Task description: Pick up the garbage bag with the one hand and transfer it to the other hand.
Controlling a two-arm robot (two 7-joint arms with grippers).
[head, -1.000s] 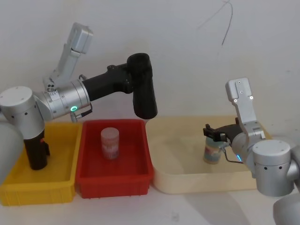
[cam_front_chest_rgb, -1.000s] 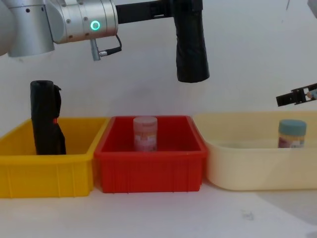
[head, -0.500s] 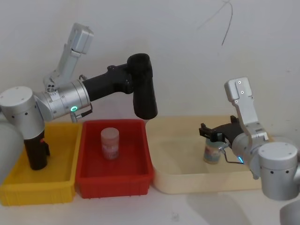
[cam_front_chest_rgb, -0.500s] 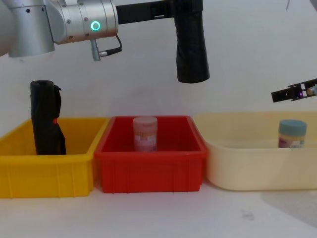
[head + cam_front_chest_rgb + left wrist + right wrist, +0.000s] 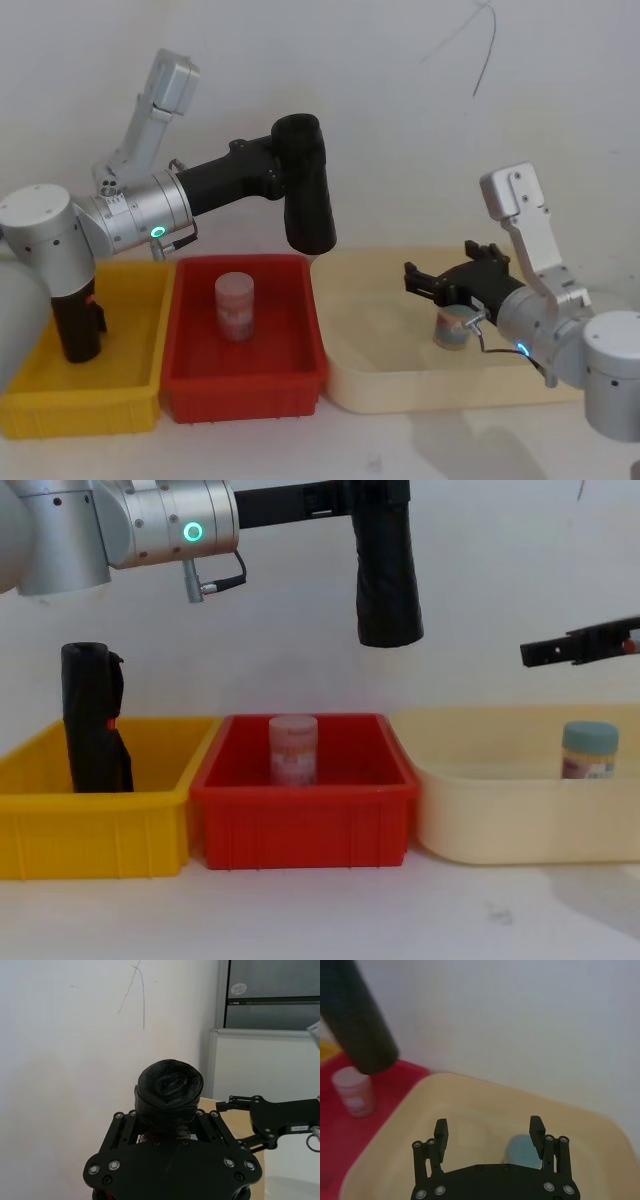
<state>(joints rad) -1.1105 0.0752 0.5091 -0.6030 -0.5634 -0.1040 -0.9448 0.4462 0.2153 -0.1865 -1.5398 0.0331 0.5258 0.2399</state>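
My left end effector (image 5: 283, 172) is clenched on the upper part of the garbage bag (image 5: 308, 205), holding the roll upright in the air over the far right corner of the red bin (image 5: 300, 330). My right end effector (image 5: 414, 280) hangs released, fingers spread, over the cream bin (image 5: 345, 385) near a blue-lidded jar (image 5: 452, 328), well apart from the roll.

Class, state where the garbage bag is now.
In the head view, the garbage bag hangs in the left gripper, above the red bin's right rear corner.
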